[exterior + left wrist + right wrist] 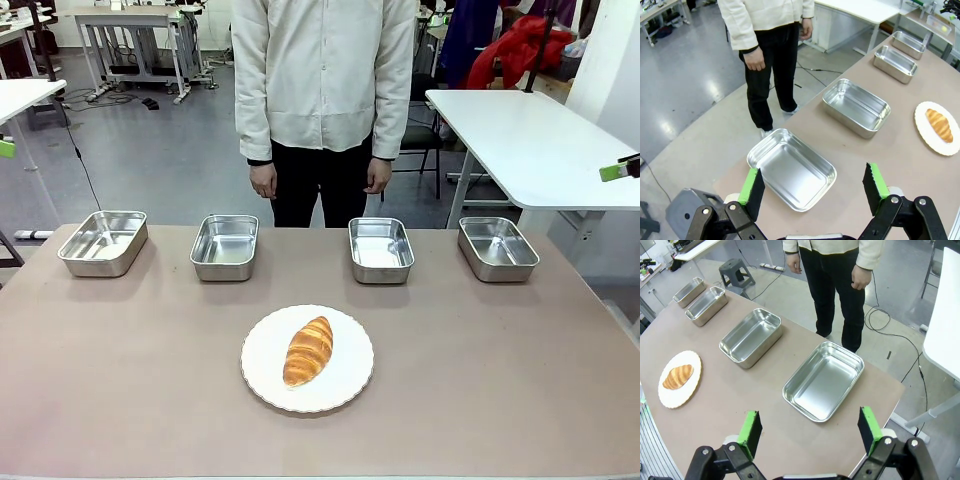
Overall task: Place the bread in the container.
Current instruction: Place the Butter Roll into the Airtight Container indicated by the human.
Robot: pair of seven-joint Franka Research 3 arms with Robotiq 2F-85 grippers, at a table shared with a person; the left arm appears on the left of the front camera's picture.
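The left gripper (812,185) hangs over the table (895,150) with its fingers (747,187) spread wide and nothing between them; the left pan (790,172) lies just ahead of its tips, bare inside; the middle pans (857,105) and the far one run on beyond it toward the upper right of its view. The bread (939,125) lies on a white plate (927,135), well apart from this gripper, off to the right in its view, outside every pan. The right gripper (809,430) stands just as wide, holding nothing; the right pan (822,382) lies just ahead of it; the bread is far off to the left in its view. A person (325,90) stands past the row, hands down.
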